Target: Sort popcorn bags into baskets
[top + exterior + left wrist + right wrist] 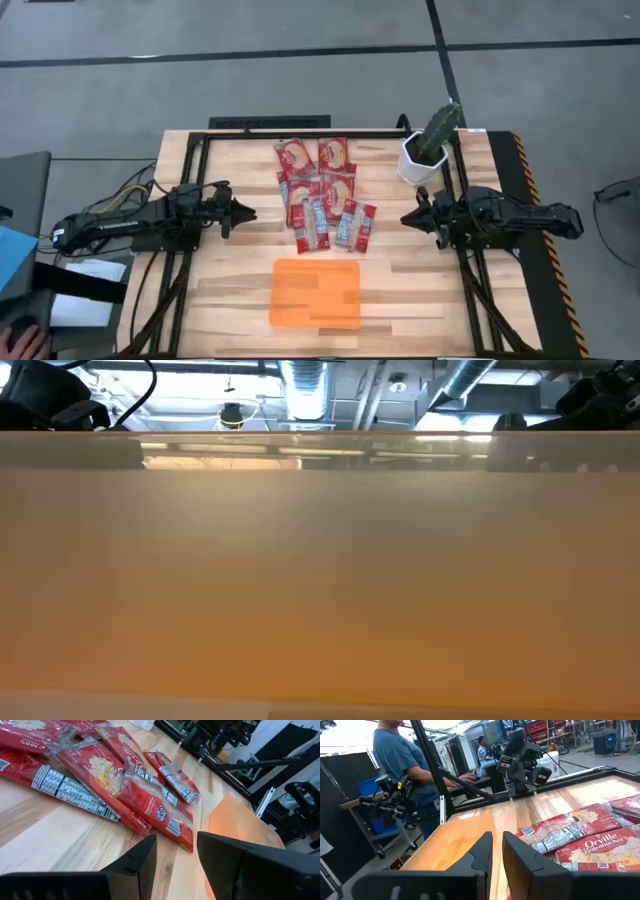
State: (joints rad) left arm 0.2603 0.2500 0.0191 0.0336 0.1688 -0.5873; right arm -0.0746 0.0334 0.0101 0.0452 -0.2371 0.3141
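Several red popcorn bags [322, 195] lie flat in a loose, overlapping cluster on the wooden table, toward its far middle; they also show in the left wrist view [100, 770] and the right wrist view [585, 840]. The flat orange tray [315, 292] rests on the table near its near edge, just nearer than the bags, and its wall [320, 580] fills the low view. My left gripper [250, 212] [177, 852] hovers left of the bags, open. My right gripper [404, 218] [497, 845] hovers right of them, open by a narrow gap. Neither touches anything.
A white pot with a cactus [425, 150] stands at the table's far right, close behind my right arm. A black frame edges the table. A person in a blue shirt [400, 755] stands beyond the table's left side. Bare wood lies on both sides of the tray.
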